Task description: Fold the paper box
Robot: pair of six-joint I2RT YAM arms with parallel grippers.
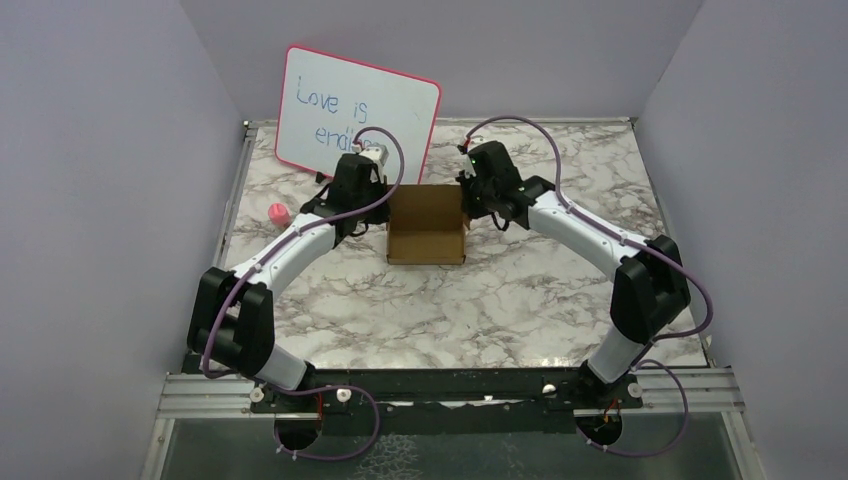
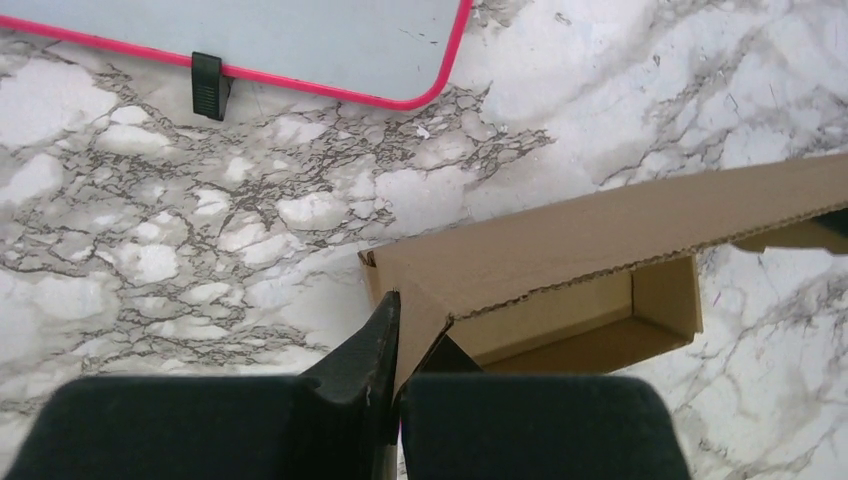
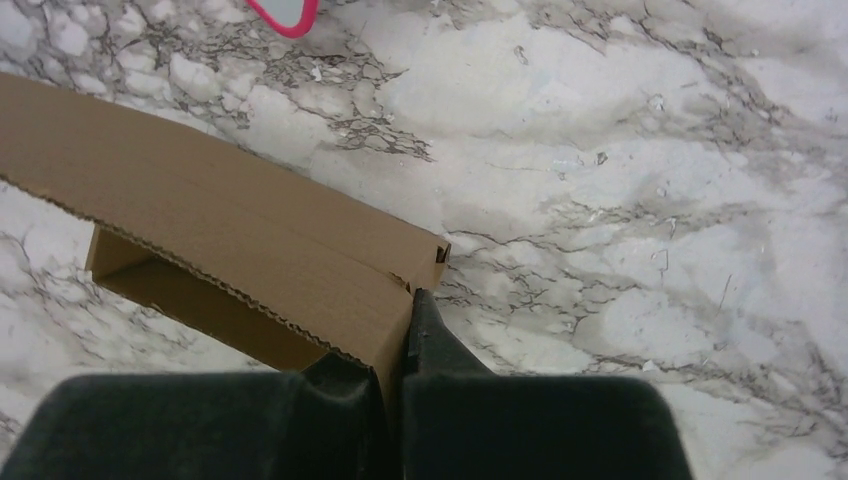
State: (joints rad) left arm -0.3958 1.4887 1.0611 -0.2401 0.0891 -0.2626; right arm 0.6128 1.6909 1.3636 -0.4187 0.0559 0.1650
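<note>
where the marble tabletop [image 1: 500, 300] meets the leaning whiteboard [image 1: 355, 105], the box [image 1: 427, 228] sits mid-table, open side up, partly folded. left claw [image 2: 410, 330] clenched on the cardboard at the box's far left corner. right claw [image 3: 400, 330] clenched on the cardboard at the far right corner. small pink object [image 1: 278, 213] lies beside the left arm, well apart from the box.

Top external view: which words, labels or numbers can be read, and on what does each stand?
"Love is": blue handwriting, upper line on the whiteboard.
"end...": lower line there; its later letters are hidden behind the left arm.
The paper box: no print visible.
</note>
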